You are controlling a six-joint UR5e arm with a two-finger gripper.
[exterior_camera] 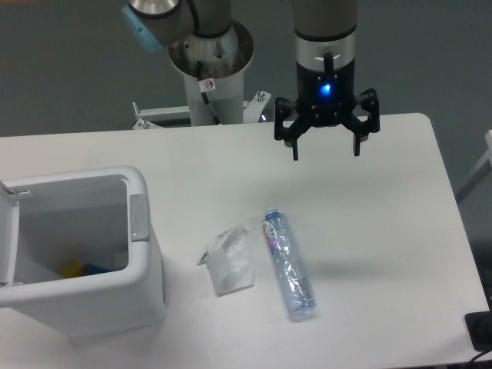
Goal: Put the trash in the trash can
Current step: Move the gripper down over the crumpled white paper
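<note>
Crushed bottle [288,264] lies lengthwise, cap end toward the spread-open end effector [327,149].

Dim, bluish overhead light, soft shadows on table [384,231], blue LED glow on gripper [326,151], slight overall blur.

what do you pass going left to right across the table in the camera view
trash can → crumpled white wrapper → crushed clear bottle → open gripper, hovering farther back above the table.
</note>
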